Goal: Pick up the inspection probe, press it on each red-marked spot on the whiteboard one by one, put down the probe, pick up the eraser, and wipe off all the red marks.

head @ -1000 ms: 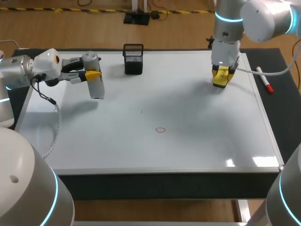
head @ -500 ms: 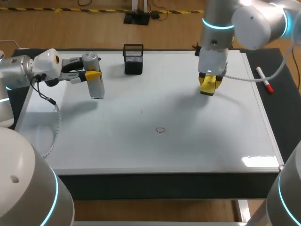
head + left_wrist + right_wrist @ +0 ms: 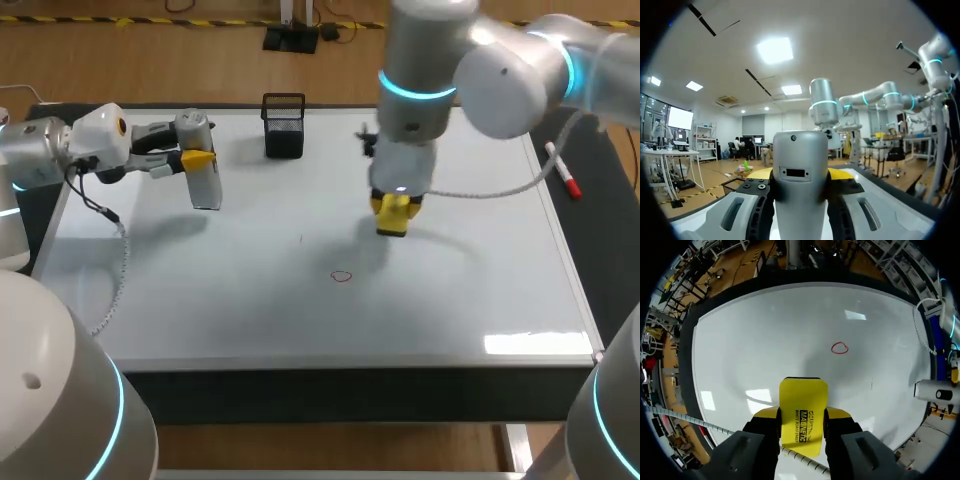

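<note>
Eraser [image 3: 803, 400] pinched flat-side between right fingers [image 3: 767, 413], held over the whiteboard [image 3: 300, 320]. It's near the one red mark [image 3: 839, 348], not on it. Probe [image 3: 800, 185] is clamped in left fingers [image 3: 840, 175] over the board's left side, well apart from the mark. Black mesh basket [image 3: 284, 125] sits at the far edge. Red marker [image 3: 563, 172] lies on the dark surface, right of the board.

A whiteboard [image 3: 300, 320] covers most of the dark surface [image 3: 605, 240]. On it are a mesh basket [image 3: 284, 127] and a red circle [image 3: 342, 276]. A marker [image 3: 562, 170] lies beside its right edge.
</note>
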`<state>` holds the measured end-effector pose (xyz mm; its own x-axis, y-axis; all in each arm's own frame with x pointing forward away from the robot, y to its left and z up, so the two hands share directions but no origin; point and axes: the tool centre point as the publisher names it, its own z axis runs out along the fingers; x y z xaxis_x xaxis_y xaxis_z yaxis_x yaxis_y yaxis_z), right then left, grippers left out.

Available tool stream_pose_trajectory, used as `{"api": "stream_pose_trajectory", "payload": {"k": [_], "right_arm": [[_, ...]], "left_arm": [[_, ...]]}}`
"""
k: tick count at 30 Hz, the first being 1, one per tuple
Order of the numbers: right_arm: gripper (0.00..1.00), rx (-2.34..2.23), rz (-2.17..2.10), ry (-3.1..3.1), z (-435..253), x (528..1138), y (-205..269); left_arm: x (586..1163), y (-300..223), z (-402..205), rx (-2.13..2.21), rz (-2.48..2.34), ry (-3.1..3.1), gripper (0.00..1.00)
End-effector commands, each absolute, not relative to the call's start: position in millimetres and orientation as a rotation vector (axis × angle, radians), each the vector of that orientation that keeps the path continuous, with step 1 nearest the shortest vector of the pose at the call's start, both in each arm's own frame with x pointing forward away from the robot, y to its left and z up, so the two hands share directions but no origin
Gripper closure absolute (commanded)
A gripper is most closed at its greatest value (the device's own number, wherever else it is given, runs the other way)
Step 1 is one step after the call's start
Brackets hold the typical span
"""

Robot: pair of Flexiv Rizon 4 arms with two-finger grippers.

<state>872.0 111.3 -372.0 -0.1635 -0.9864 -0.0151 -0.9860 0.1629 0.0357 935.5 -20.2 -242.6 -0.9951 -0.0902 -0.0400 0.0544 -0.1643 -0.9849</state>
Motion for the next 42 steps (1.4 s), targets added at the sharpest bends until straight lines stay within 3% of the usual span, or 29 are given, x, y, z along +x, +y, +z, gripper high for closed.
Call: {"api": "stream_pose_trajectory", "payload": {"k": [1, 24, 42], "right_arm": [[1.00, 2.066, 0.023, -2.370, -376, 855, 137], [1.00, 2.279, -0.031, -2.162, -408, 790, 222], [1.00, 2.310, -0.004, -2.183, -418, 786, 221]], "left_arm": [[935, -20, -242, -0.040, -2.328, 1.965, 1.00], [935, -20, -242, -0.040, -2.328, 1.965, 1.00], [935, -20, -242, -0.040, -2.328, 1.965, 1.00]]}}
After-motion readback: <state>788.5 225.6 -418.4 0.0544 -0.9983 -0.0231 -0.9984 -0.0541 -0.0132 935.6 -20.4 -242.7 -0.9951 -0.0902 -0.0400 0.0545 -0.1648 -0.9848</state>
